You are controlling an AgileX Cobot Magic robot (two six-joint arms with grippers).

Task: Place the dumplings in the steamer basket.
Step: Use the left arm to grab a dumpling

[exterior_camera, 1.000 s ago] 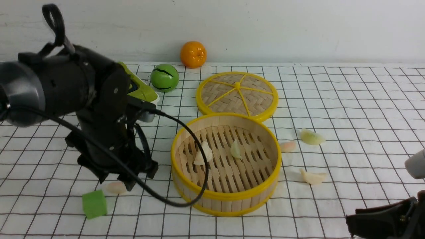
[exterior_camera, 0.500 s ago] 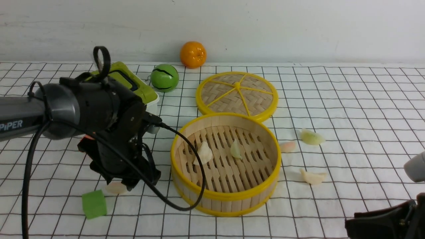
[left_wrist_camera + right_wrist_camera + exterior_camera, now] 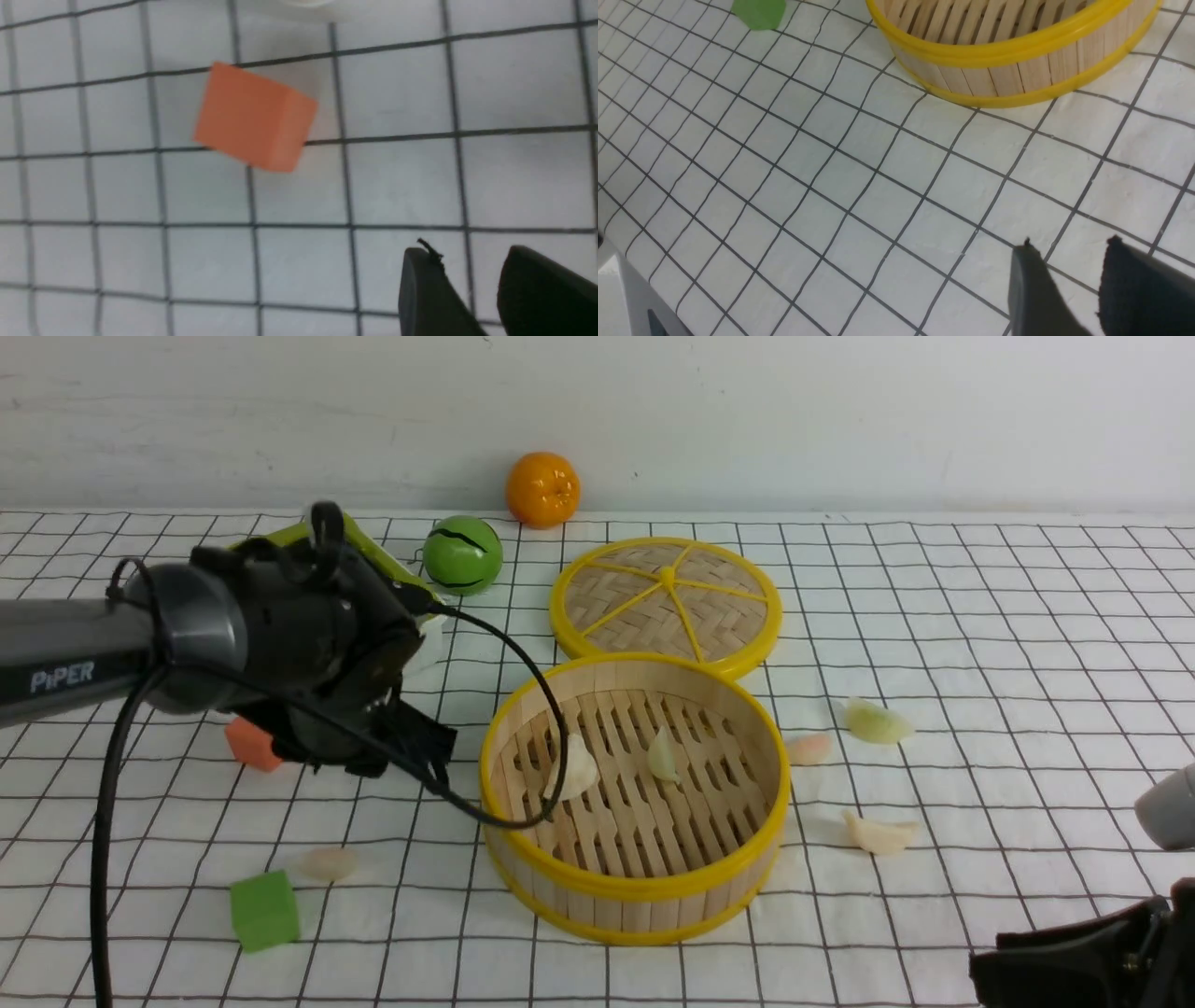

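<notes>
Jaws of the right gripper (image 3: pixel 1069 270) stand apart, as do those of the left gripper (image 3: pixel 467 275), between 1 orange cube (image 3: pixel 252 116) and the basket (image 3: pixel 635 896). Of 6 dumplings (image 3: pixel 882 834), 1 lies beside the green cube (image 3: pixel 265 911), 2 sit in the basket, 3 lie to its right. Behind it is the lid (image 3: pixel 625 588).

Front camera looks forward and down over the whole tabletop (image 3: pixel 934 635); wrist cameras look down from closer, the right sharing the basket (image 3: pixel 635 803).
</notes>
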